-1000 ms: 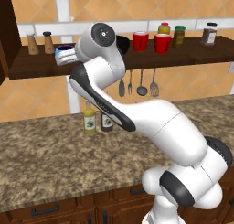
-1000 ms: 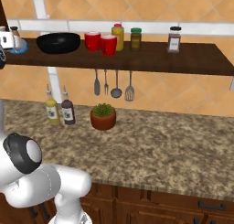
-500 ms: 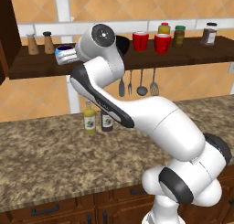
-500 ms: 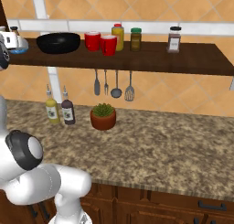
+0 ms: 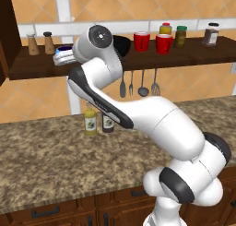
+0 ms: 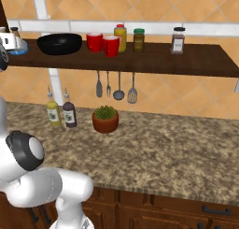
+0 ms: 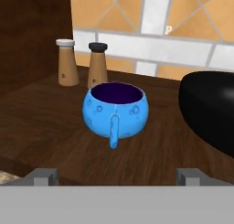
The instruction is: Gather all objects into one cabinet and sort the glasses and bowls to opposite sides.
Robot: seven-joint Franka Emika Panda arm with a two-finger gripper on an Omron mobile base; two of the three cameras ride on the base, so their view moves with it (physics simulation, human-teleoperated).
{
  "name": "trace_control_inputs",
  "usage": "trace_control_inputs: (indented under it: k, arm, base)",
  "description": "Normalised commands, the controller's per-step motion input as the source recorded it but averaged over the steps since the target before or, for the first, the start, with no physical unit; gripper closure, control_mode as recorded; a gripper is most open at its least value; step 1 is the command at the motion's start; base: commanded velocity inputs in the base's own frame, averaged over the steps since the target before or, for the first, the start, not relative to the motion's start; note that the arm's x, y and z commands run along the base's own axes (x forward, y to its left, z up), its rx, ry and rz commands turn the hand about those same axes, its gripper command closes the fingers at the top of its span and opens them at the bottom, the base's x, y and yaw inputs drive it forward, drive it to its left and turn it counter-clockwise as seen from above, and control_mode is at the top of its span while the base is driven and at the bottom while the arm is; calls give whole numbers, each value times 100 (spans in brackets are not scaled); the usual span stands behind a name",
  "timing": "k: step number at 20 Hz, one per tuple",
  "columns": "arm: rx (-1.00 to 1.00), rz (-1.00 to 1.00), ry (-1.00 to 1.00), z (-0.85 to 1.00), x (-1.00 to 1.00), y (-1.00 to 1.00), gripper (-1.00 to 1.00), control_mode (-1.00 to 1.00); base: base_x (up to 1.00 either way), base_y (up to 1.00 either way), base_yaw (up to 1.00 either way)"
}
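Observation:
A small bright-blue bowl with a handle stands on the dark wood cabinet shelf, just ahead of my gripper. The gripper is open, with nothing between its fingertips. In the left base view the gripper hovers at the shelf's left part, beside the blue bowl. To the bowl's right sits the wide black bowl, partly hidden by the arm in the left base view. Further right stand two red glasses, side by side.
Salt and pepper shakers stand behind the blue bowl. Spice jars sit right of the glasses. Utensils hang under the shelf. Two bottles and a potted plant rest on the granite counter.
The arm's lower joints have shifted slightly. The hand stays by the blue bowl with its jaws just as wide.

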Motion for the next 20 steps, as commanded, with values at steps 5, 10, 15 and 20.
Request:
trace_control_inputs:
  k: [5,10,15,20]
  arm:
    - [0,0,0,0,23,3,-100,-100]
    - [0,0,0,0,8,1,-100,-100]
    - [0,0,0,0,2,14,-100,-100]
    - [0,0,0,-3,7,27,-100,-100]
  base:
    - [0,0,0]
    - [0,0,0]
    - [0,0,0]
    - [0,0,0]
